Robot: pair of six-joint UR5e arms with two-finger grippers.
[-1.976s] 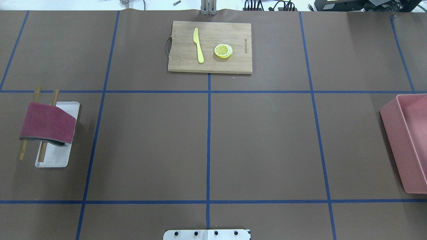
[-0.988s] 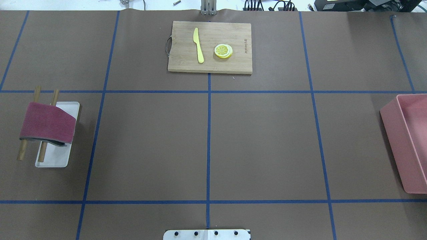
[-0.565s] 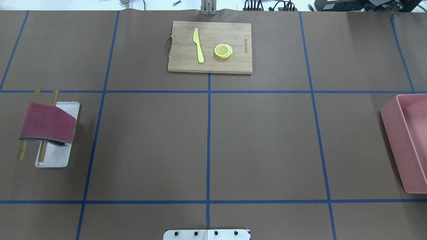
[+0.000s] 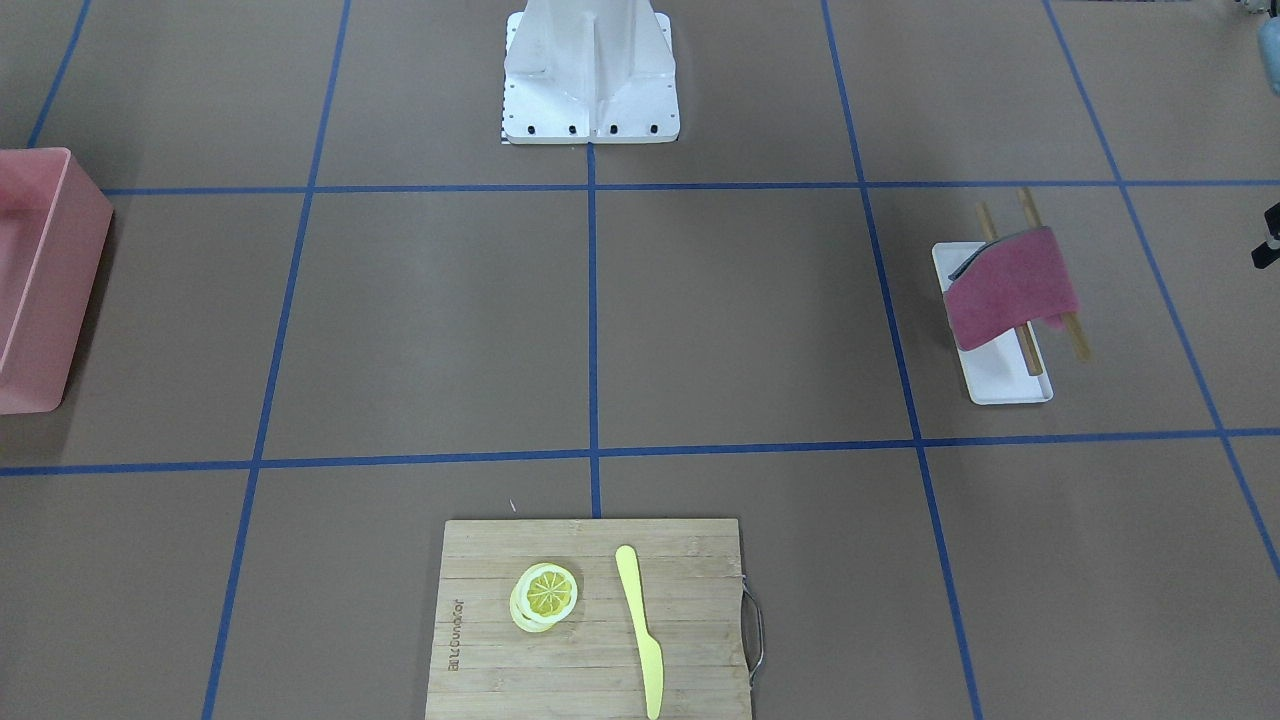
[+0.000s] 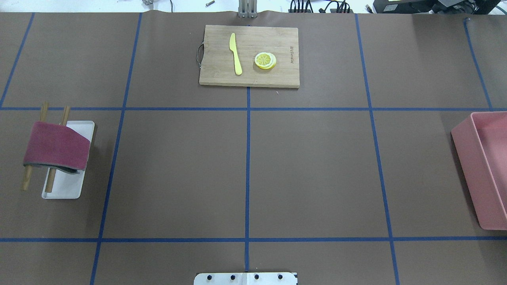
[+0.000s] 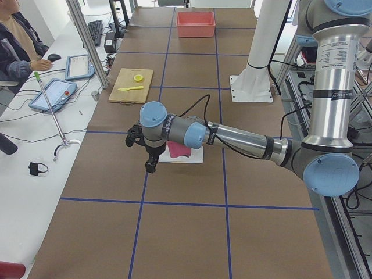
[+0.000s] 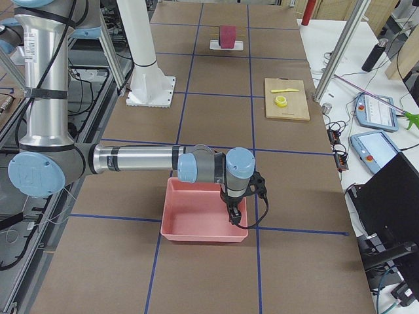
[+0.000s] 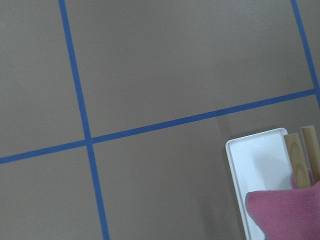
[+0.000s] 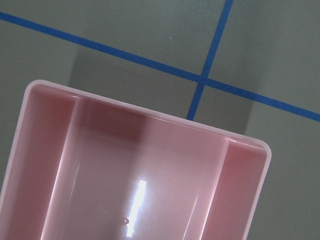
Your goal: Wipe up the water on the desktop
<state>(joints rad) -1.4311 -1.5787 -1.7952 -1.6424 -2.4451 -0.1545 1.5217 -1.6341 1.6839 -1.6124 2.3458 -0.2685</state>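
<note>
The desktop (image 5: 309, 170) is a flat brown surface marked off by blue tape lines; I see no water on it in any view. A dark red cloth (image 5: 55, 146) hangs over two wooden sticks (image 5: 50, 180) above a small white tray (image 5: 65, 190) at the left. My left gripper (image 6: 150, 165) hovers just outside that tray, above the desktop; its wrist view shows the cloth's corner (image 8: 287, 215). My right gripper (image 7: 232, 212) hangs over the pink bin (image 7: 203, 219). Both grippers show only in the side views, and both are wide open.
A bamboo cutting board (image 5: 249, 55) with a yellow knife (image 5: 236, 53) and lemon slices (image 5: 265, 60) lies at the far middle. The pink bin (image 5: 487, 166) stands at the right edge. The robot's white base (image 4: 590, 70) stands at the near middle edge.
</note>
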